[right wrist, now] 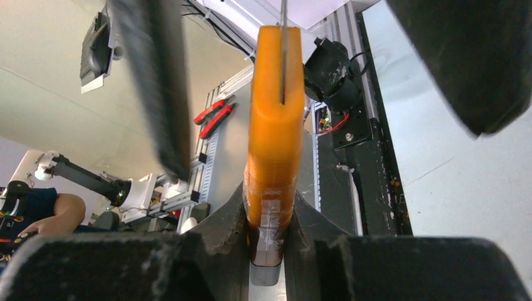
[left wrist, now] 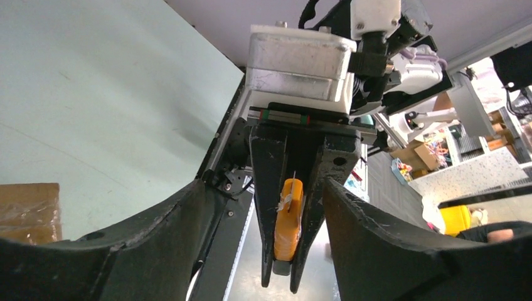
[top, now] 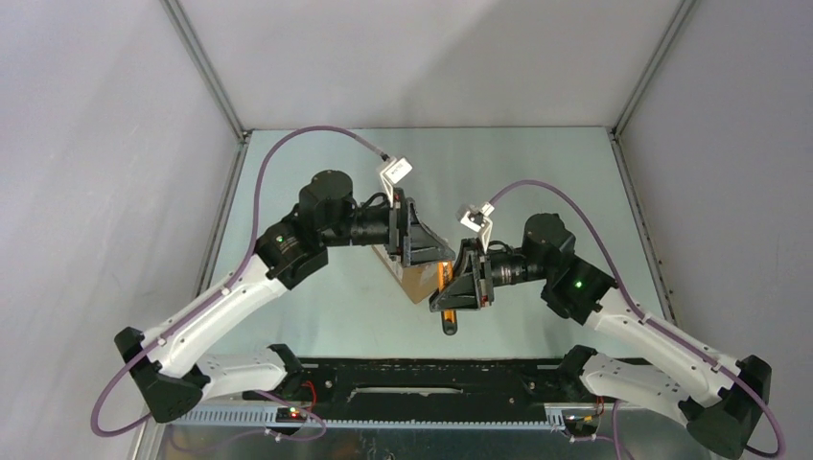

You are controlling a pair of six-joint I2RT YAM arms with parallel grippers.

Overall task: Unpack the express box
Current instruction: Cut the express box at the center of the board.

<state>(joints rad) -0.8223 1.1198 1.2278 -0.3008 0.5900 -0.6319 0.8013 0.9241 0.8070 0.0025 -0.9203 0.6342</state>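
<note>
The express box (top: 414, 280), brown cardboard, lies on the table mostly under both grippers; one corner of it shows in the left wrist view (left wrist: 28, 210). My right gripper (right wrist: 270, 199) (top: 452, 287) is shut on the orange utility knife (right wrist: 274, 106) (top: 442, 276) (left wrist: 287, 219), whose thin blade points toward the left gripper. My left gripper (left wrist: 266, 188) (top: 427, 244) is open. Its fingers (right wrist: 157, 81) stand on either side of the knife's blade end without touching it.
The arm bases and a black rail (top: 412, 379) run along the near edge. Grey walls with metal corner posts (top: 206, 67) enclose the pale green table (top: 316, 316). Cables loop over both arms.
</note>
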